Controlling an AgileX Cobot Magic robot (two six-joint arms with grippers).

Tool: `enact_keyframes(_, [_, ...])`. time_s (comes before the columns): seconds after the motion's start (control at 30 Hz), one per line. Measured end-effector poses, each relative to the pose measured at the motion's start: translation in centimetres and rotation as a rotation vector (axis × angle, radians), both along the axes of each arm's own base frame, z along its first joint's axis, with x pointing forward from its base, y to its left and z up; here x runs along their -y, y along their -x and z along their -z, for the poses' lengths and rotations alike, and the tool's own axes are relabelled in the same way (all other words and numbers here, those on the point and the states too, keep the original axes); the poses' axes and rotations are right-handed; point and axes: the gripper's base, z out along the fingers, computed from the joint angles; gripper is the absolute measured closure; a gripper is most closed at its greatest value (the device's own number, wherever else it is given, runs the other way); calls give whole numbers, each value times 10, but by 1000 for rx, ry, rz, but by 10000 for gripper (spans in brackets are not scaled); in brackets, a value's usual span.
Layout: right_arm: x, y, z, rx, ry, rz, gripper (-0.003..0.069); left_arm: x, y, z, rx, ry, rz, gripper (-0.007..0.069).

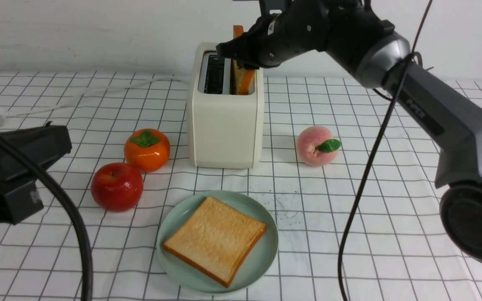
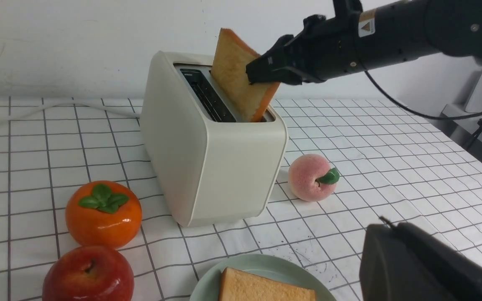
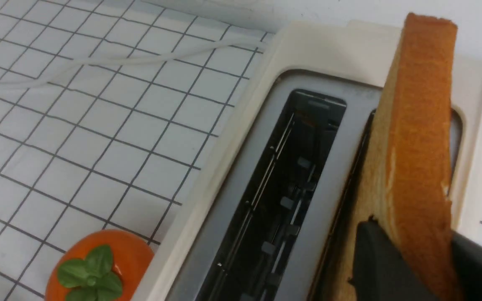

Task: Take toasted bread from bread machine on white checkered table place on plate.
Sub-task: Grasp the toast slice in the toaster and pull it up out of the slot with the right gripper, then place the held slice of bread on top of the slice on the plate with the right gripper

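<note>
The cream-white bread machine (image 1: 226, 125) stands on the white checkered table (image 1: 349, 209). One slice of toasted bread (image 2: 234, 79) sticks up, tilted, out of the slot farther from the left arm, its lower part still inside. My right gripper (image 1: 237, 52) is shut on that slice's upper edge, with a dark finger (image 3: 379, 259) on each face of the slice (image 3: 421, 125). The other slot is empty. A second slice (image 1: 216, 238) lies flat on the pale green plate (image 1: 262, 267) in front. My left gripper (image 2: 385, 234) is shut and empty, well above the table at the left (image 1: 66, 144).
An orange persimmon (image 1: 147, 149) and a red apple (image 1: 116, 187) sit left of the toaster, and a pink peach (image 1: 316, 146) sits to its right. The white cord (image 1: 98, 90) trails off to the back left. A black cable (image 1: 362, 179) hangs from the right arm.
</note>
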Motion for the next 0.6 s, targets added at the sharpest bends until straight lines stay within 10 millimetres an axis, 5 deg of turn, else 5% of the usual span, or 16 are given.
enact_keyframes(0.13, [14, 27, -55, 57, -23, -6, 552, 0, 0, 0, 5, 1, -5, 634])
enact_keyframes(0.3, [52, 102, -146, 90, 46, -55, 552, 0, 0, 0, 5, 2, -6, 634])
enact_keyframes(0.43, [81, 151, -182, 79, 127, -82, 552, 0, 0, 0, 5, 2, -6, 631])
enact_keyframes(0.6, [116, 182, -192, 61, 187, -25, 552, 0, 0, 0, 1, 0, 1, 627])
